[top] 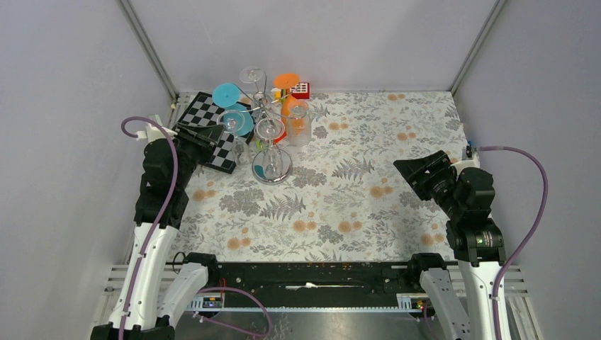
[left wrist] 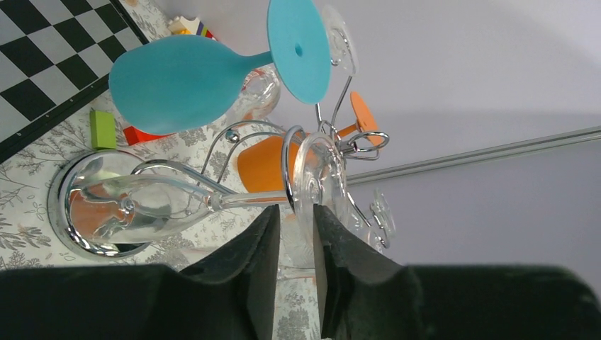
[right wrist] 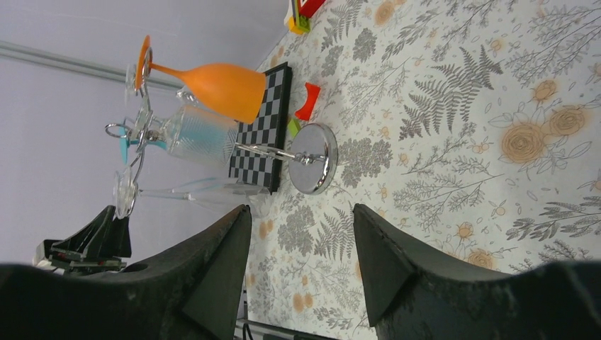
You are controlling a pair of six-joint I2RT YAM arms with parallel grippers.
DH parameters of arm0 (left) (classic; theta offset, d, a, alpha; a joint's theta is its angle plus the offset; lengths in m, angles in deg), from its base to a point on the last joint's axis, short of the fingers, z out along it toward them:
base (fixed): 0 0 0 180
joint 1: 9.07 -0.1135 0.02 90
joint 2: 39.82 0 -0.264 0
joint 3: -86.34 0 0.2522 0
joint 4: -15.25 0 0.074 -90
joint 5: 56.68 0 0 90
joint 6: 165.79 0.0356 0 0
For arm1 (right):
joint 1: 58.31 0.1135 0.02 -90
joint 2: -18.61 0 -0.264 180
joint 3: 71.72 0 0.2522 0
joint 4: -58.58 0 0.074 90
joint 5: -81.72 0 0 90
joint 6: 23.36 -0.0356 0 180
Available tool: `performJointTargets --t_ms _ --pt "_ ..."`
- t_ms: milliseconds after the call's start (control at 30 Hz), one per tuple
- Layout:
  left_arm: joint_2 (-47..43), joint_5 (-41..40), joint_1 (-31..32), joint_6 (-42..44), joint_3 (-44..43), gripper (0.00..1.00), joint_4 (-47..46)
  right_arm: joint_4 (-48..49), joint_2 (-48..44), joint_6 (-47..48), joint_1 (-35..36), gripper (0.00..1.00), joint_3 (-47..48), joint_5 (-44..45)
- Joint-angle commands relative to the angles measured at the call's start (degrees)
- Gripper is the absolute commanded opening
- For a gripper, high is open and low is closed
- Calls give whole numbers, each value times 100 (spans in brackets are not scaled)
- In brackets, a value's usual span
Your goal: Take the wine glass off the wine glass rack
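Observation:
The wine glass rack [left wrist: 286,151] is a silver wire stand on a round shiny base [top: 272,170], at the far left of the table. Several glasses hang upside down from its arms. The clear wine glass [left wrist: 142,202] hangs on the side nearest my left gripper [left wrist: 296,211]. That gripper's jaws stand narrow on either side of the glass's round foot [left wrist: 317,177]. The right fingertip [left wrist: 333,230] looks to touch the foot, and a slit shows at the other. My right gripper [right wrist: 301,212] hangs open over the floral cloth, far from the rack, holding nothing.
A blue glass [left wrist: 177,81] and an orange glass [right wrist: 220,88] hang on the same rack, with a ribbed clear glass [top: 298,124] beside them. A chessboard [top: 209,120] lies under my left gripper. A red box [top: 300,90] and a green block [left wrist: 102,129] sit near the base.

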Motion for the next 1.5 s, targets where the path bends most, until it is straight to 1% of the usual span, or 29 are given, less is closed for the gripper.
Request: performJointTargets --t_ms 0,200,367,667,867,933,1100,1400,1467 --pt "-87 -50 -33 -131 -125 23 -269 -26 -22 152 46 61 40 218" --pt "-29 110 -33 -286 -120 19 -322 -97 -42 215 42 61 37 358" --pt "17 215 -33 -405 -123 0 -357 -98 -40 214 42 61 11 370" --pt "-39 176 -33 -582 -212 0 -499 -72 -46 174 46 61 -36 330" --pt "-93 -340 -34 -1102 -235 0 -780 82 5 58 46 60 -134 238" --pt "-122 -661 -33 -1238 -215 0 -800 75 28 57 45 60 -123 248" --pt "-135 -1023 -33 -1354 -225 0 -837 82 23 62 46 60 -108 313" --pt "147 -1046 -33 -1421 -318 0 -1142 134 74 -5 46 60 -156 239" --pt "218 -919 -36 -1381 -366 0 -1242 148 56 -20 46 62 -170 237"
